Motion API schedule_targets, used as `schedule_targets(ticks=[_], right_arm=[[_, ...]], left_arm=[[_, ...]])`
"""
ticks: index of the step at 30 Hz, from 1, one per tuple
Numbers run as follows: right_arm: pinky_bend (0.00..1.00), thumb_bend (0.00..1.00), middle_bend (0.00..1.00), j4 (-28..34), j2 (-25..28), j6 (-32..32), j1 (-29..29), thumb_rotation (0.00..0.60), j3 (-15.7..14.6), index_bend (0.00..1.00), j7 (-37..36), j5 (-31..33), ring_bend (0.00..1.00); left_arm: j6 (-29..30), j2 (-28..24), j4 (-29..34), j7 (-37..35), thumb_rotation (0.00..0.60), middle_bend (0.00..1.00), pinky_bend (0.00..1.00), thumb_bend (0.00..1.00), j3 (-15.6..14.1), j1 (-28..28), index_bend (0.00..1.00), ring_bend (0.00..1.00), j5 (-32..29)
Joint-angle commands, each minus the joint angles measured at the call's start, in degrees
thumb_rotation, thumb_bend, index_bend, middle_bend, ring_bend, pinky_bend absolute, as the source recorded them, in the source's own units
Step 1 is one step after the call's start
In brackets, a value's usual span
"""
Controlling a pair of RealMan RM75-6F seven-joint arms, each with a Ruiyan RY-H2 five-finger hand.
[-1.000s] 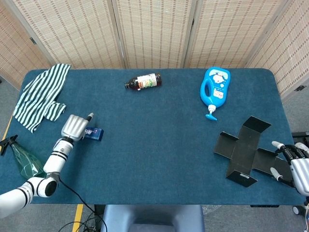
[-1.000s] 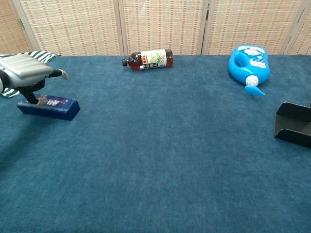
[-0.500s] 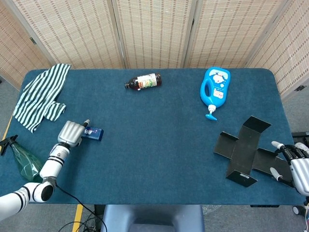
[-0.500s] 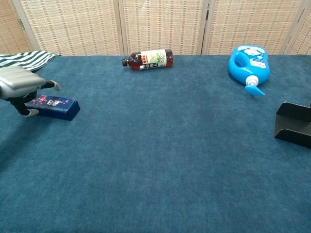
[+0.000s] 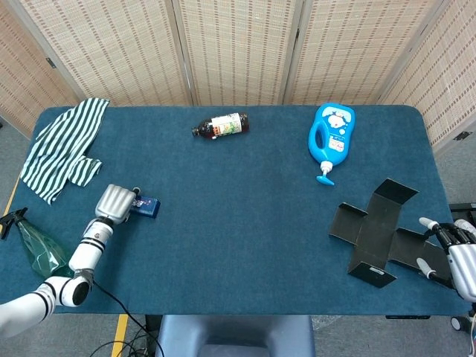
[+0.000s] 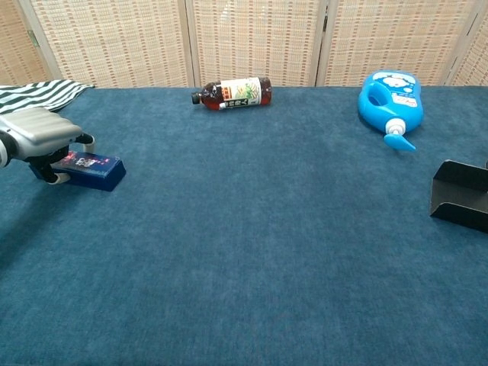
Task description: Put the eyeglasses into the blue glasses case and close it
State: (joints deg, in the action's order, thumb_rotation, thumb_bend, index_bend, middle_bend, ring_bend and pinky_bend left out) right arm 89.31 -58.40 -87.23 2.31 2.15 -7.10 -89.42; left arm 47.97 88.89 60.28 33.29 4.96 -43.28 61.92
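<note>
Case [image 6: 90,169] is the small dark blue box lying flat on the worktop [image 5: 238,223], far left side, and the left hand [image 6: 44,139] sits right on top of its left end with fingers curled down around it. Looks like it's gripping the case, though I can't see if it's lifted at all. The lid looks shut. No eyeglasses visible anywhere in either view, so maybe they're hidden or already inside, can't say.

Right hand [image 5: 454,249] is way over at the right edge, fingers spread, holding nothing, just beside the flattened black cardboard [image 5: 379,234].

My read: this is the close-the-case step, or just getting a grip on it. Next move probably needs the left hand to steady the case and confirm the lid's fully down.
</note>
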Motion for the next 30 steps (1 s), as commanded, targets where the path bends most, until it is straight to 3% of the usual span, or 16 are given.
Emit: schedule_targets(ticks=[1, 3, 5, 9, 12, 21, 30], right_arm=[[0.28, 0.25, 0.37, 0.0, 0.0, 0.0, 0.0, 0.600, 0.0, 0.18, 0.0, 0.0, 0.26], [0.28, 0.25, 0.37, 0.1, 0.1, 0.0, 0.1, 0.600, 0.0, 0.18, 0.1, 0.0, 0.26], [0.28, 0.25, 0.37, 0.2, 0.1, 0.0, 0.1, 0.600, 0.1, 0.18, 0.2, -0.1, 0.26], [0.28, 0.25, 0.37, 0.4, 0.3, 0.2, 0.3, 0.600, 0.2, 0.18, 0.5, -0.1, 0.26], [0.28, 0.25, 0.37, 0.7, 0.6, 0.3, 0.5, 0.600, 0.3, 0.18, 0.8, -0.2, 0.26], [0.28, 0.26, 0.37, 0.8, 1.5, 1.6, 1.9, 0.600, 0.4, 0.18, 0.2, -1.2, 0.26], [0.28, 0.27, 0.35, -0.6, 0.5, 2.1, 2.9, 0.600, 0.2, 0.18, -0.7, -2.3, 0.26]], left_arm=[[0.7, -0.2, 0.4, -0.1, 0.600, 0.88, 0.98, 0.36, 0.2, 0.3, 0.27, 0.86, -0.2], [1.1, -0.8, 1.7, 0.0, 0.600, 0.82, 0.98, 0.31, 0.6, 0.6, 0.11, 0.80, -0.9], [1.6, -2.0, 3.8, 0.4, 0.600, 0.73, 0.97, 0.29, 1.0, 1.1, 0.03, 0.72, -2.1], [5.0, -4.9, 9.7, -0.1, 0.600, 0.50, 0.88, 0.27, 1.9, 2.7, 0.00, 0.52, -2.9], [9.7, -7.3, 14.9, -3.4, 0.600, 0.42, 0.76, 0.27, 2.9, 5.1, 0.00, 0.45, -1.8], [24.6, -13.9, 27.0, -15.6, 0.600, 0.39, 0.59, 0.27, 2.7, 14.7, 0.06, 0.38, 5.6], [36.4, -16.8, 31.3, -19.5, 0.600, 0.39, 0.56, 0.27, -0.5, 23.7, 0.11, 0.38, 11.6]])
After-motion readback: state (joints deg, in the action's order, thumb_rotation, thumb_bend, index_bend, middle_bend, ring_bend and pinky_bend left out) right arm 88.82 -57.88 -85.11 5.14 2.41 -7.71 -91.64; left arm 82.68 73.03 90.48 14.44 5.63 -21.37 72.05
